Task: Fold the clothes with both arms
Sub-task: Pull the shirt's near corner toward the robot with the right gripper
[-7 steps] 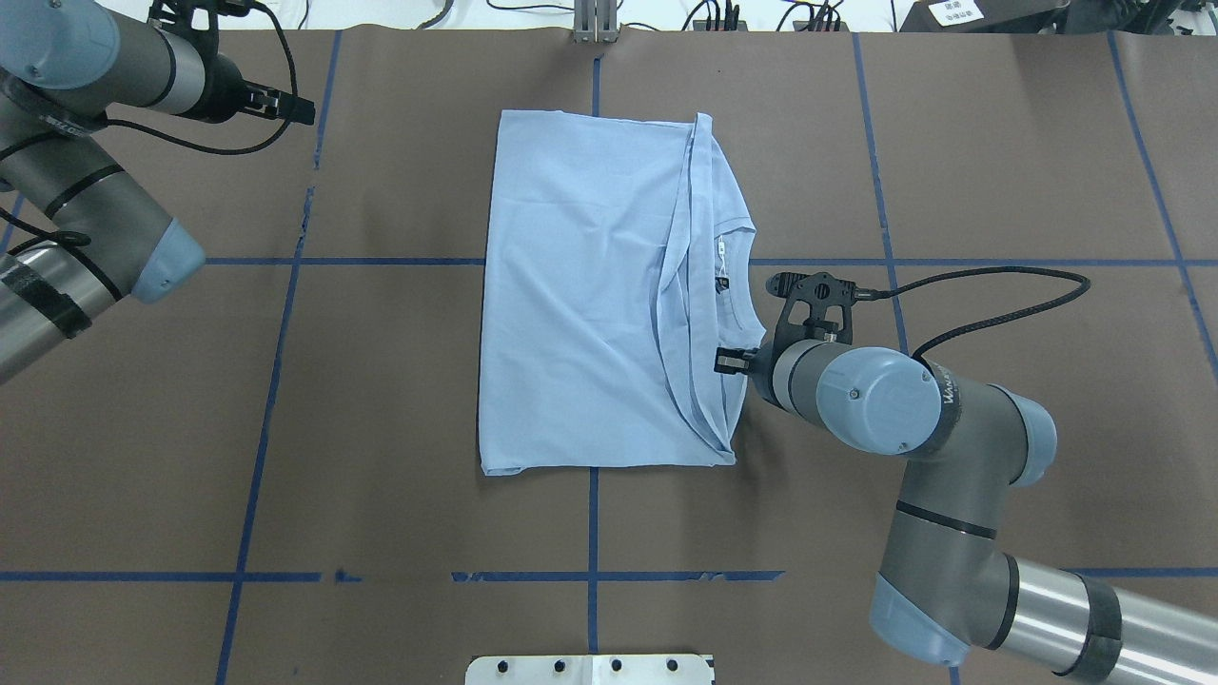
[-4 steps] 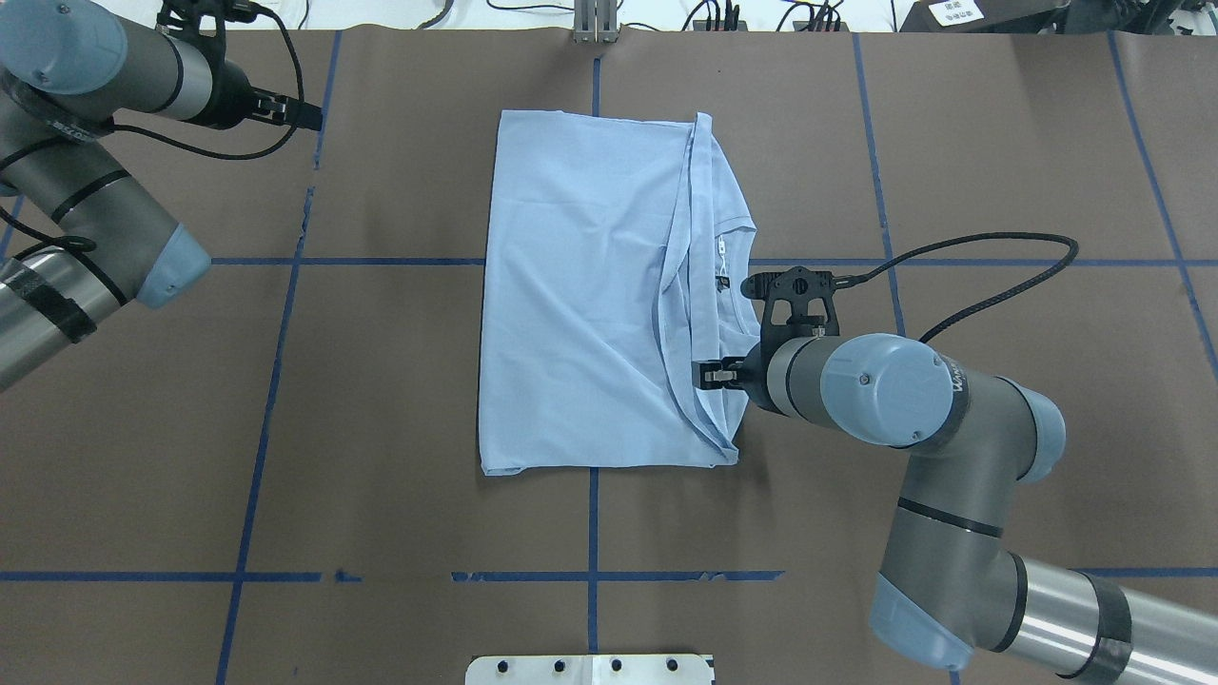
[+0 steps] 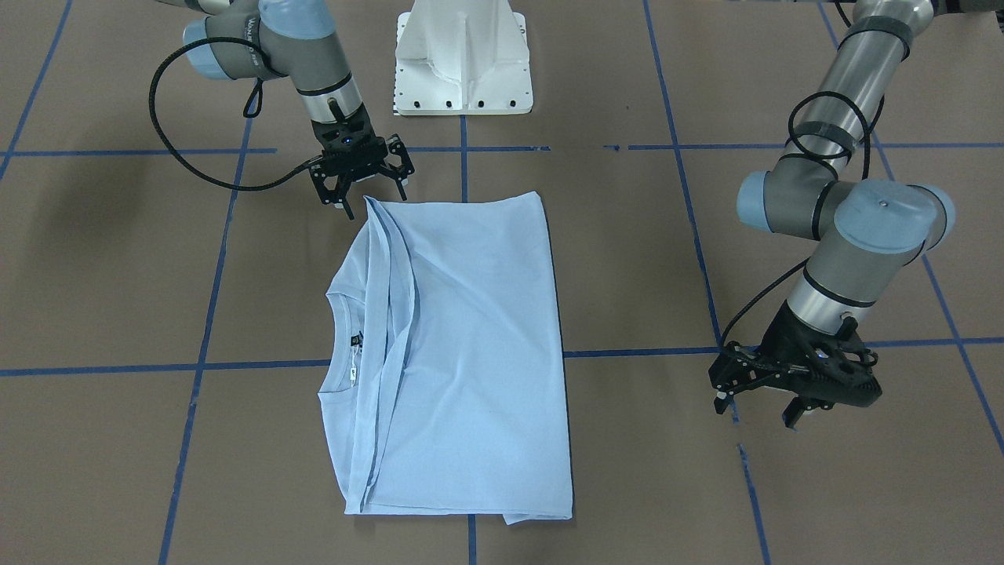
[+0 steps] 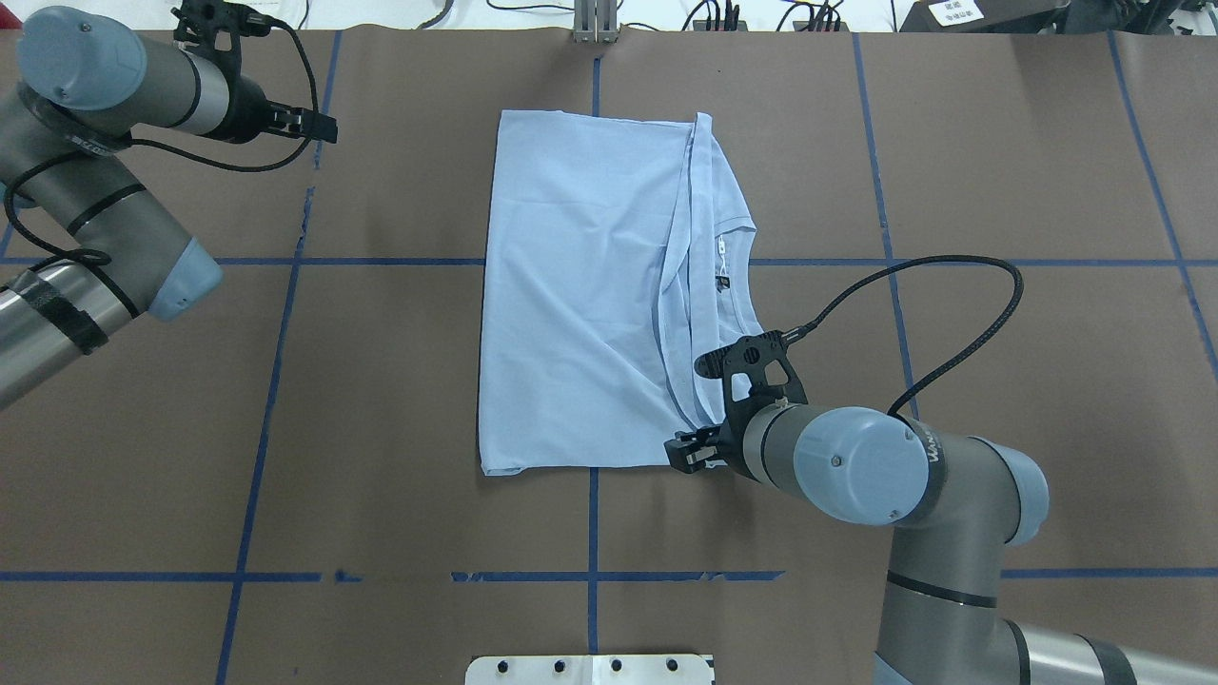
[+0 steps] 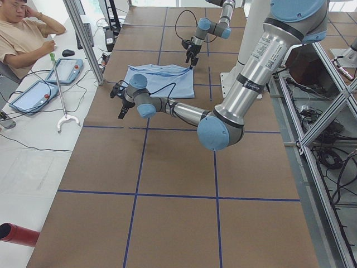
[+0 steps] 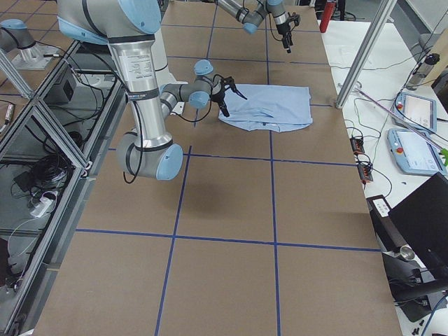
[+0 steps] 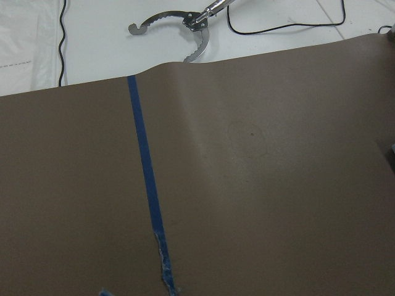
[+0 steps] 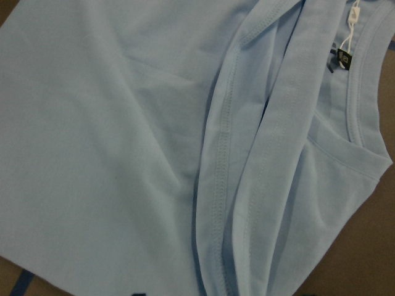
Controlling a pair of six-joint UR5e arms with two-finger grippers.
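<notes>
T-shirt (image 4: 580, 304), light blue, lies folded into a tall rectangle at the middle of the brown-papered table (image 4: 381, 400), flat and with neither arm touching it as far as the views show. Far to its left in the overhead view, the left gripper (image 4: 325, 127) hangs over bare paper beside a blue tape line (image 4: 285, 262), level with the shirt's far edge; the front-facing view shows its fingers spread apart and holding nothing. Between it and the shirt runs a wide strip of uncovered paper. The shirt's left edge is one straight fold from far to near, ending in a slightly curled near-left corner. The near edge is straight and crosses the middle tape line. Toward the right, several hemmed edges (image 4: 685, 285) overlap in long bands, and past them the round collar (image 4: 740, 285) with its dark label (image 4: 720, 283) bulges outward, so the right edge is uneven. The right gripper (image 4: 680, 455) sits at the near-right corner, jaws parted and clasping no cloth, just above the fabric. Its black cable (image 4: 961, 285) loops over bare paper on the right, with open table beyond.
</notes>
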